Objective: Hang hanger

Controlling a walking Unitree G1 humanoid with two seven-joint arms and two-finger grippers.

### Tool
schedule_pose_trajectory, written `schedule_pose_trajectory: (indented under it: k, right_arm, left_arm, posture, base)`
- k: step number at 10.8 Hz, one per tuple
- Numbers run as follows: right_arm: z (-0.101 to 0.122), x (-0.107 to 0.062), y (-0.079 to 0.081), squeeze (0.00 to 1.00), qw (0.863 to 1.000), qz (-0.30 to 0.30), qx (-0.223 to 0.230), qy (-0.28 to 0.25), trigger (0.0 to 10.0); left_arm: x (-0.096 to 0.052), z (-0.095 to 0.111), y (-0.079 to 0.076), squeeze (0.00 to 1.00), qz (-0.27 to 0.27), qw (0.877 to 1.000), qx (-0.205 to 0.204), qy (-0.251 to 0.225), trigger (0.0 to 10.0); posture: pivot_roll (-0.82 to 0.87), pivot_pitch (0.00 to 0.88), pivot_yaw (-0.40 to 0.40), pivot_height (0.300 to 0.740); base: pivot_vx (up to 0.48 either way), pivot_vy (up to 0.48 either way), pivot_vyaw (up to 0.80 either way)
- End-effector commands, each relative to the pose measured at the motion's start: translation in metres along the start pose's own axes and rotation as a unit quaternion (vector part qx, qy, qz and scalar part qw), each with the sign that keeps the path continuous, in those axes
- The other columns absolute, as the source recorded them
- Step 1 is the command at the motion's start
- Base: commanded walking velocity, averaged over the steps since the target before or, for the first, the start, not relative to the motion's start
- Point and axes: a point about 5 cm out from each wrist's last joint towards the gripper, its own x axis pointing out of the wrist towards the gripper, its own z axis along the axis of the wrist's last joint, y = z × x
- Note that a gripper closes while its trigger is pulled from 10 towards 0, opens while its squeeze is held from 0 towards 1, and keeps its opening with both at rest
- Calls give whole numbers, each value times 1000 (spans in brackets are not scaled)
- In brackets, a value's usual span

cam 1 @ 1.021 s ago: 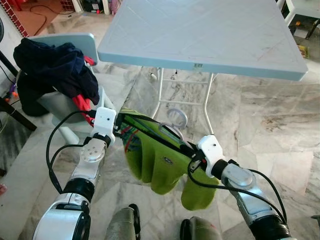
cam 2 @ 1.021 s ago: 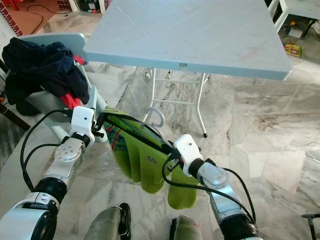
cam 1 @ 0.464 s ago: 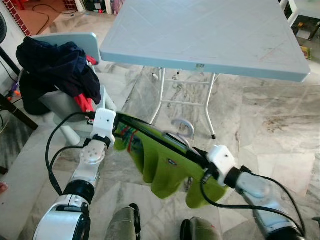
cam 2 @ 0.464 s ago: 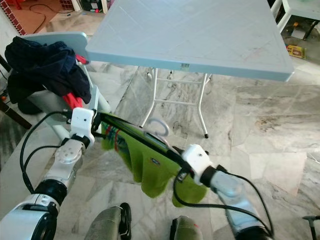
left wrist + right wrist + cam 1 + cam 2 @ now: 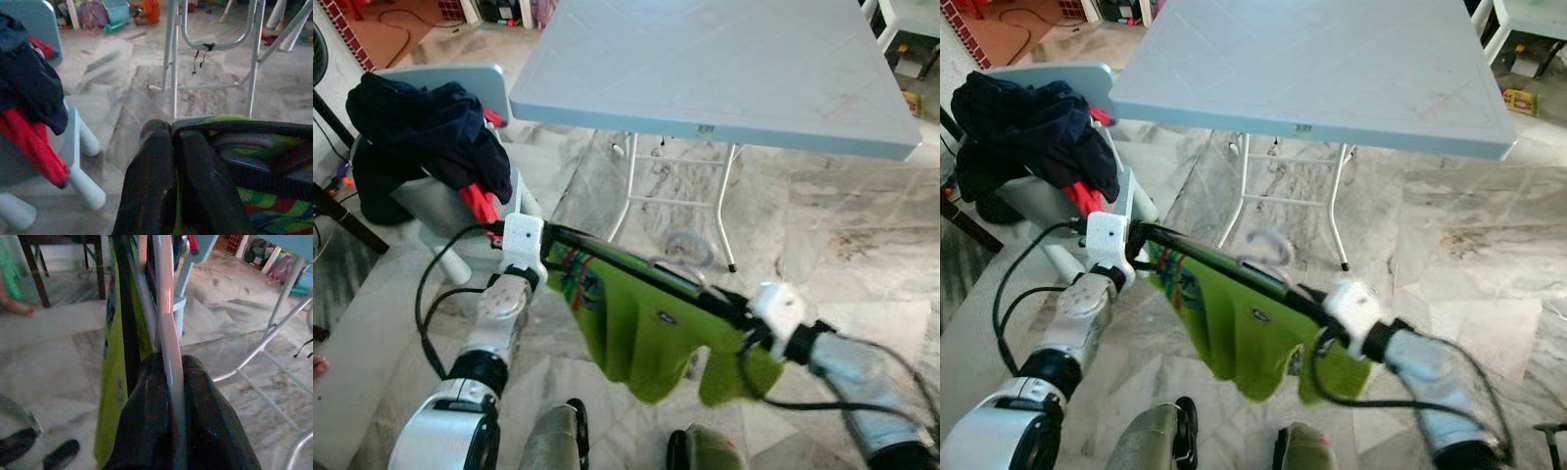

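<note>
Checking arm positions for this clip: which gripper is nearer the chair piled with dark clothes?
Left. The left gripper holds the green garment's edge just beside the chair; the right gripper grips the hanger's far end.

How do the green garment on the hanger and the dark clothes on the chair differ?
The green garment hangs spread along the hanger, its edge held by the left gripper and the hanger by the right gripper; the dark clothes lie bunched on the chair, untouched. Both are fabric.

I count one hanger (image 5: 680, 279), carrying one green garment (image 5: 636, 333), and two pincers on them: left pincer (image 5: 548, 235), right pincer (image 5: 729, 299). Beyond them I see one worktop (image 5: 724, 69) and one chair (image 5: 450, 88) heaped with dark clothes (image 5: 426, 127).
</note>
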Motion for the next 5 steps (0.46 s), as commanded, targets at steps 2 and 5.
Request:
schedule_pose_trajectory:
  k: [2,5]
  right_arm:
    - [6,-54,-46,0,992,-111,52,-1,10000]
    - [39,-32,-58,0,964,-173,151,-134,10000]
  left_arm:
    - [-24,-7,86,0,201,968,-150,8,0]
    - [-21,-14,68,0,129,986,-105,30,0]
  posture:
    - [-74,140,47,740]
    - [-67,141,44,740]
  base:
    - [0,0,0]
    - [0,0,0]
